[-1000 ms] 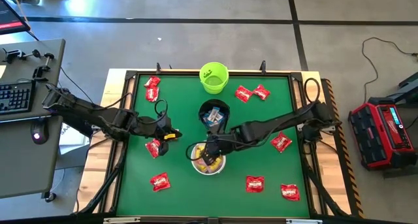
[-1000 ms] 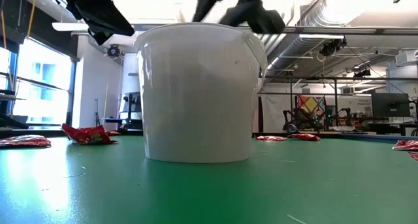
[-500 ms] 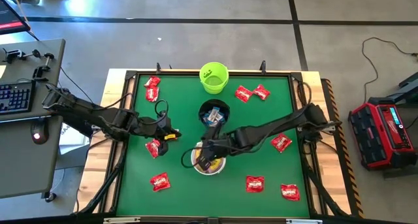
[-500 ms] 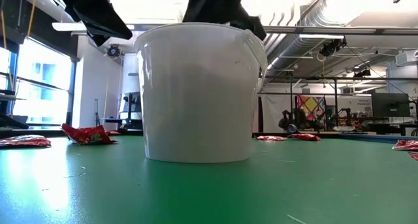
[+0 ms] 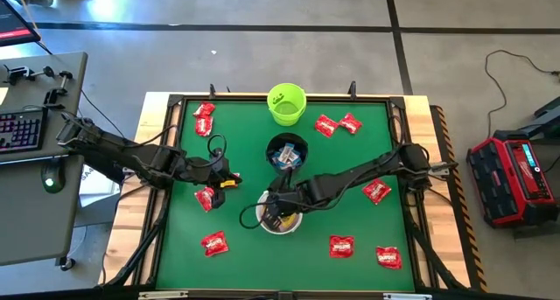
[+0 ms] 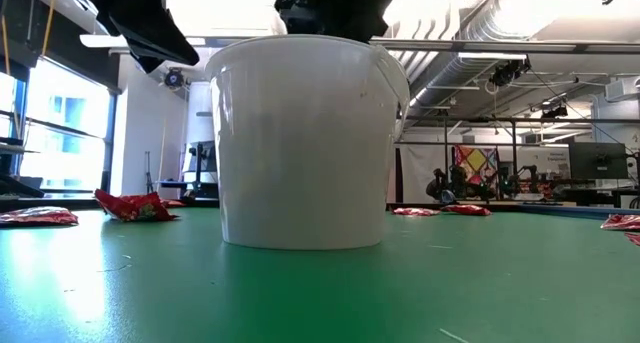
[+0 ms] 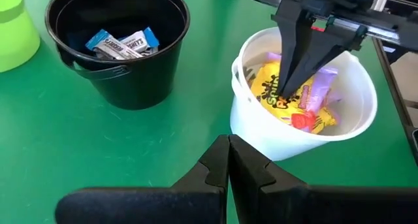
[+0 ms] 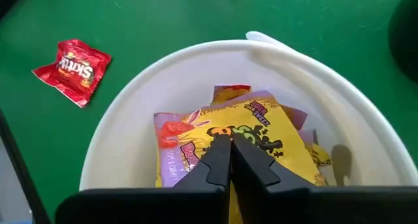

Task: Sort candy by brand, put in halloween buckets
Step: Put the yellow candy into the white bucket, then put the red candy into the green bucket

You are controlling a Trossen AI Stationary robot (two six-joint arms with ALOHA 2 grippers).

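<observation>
The white bucket (image 5: 280, 219) stands near the table's middle front and holds yellow candy packets (image 8: 261, 136). My right gripper (image 8: 228, 140) reaches down into it, shut, with its tips at the top yellow packet (image 7: 277, 93). Behind it stand the black bucket (image 5: 287, 151), holding blue-and-white candy (image 7: 121, 43), and the lime green bucket (image 5: 286, 104). My left gripper (image 7: 228, 145) hovers shut and empty left of the white bucket, beside a red packet (image 5: 206, 198). My right gripper comes into the white bucket from above, slanting from the table's right. Its shut fingertips (image 7: 287, 80) rest against the face of the top yellow packet (image 8: 258, 129), which lies on the other packets. Whether any wrapper is caught between the fingers I cannot tell.
Red packets lie flat and scattered on the green mat: far left (image 5: 204, 121), far right (image 5: 337, 124), right (image 5: 376, 191), near right (image 5: 341, 245) (image 5: 388, 257) and near left (image 5: 213, 243). A raised frame (image 5: 175, 99) borders the mat.
My right gripper has sunk from above the white bucket's rim down into it, shifting a little toward the table's left. The bucket and the packets on the mat have stayed where they were.
</observation>
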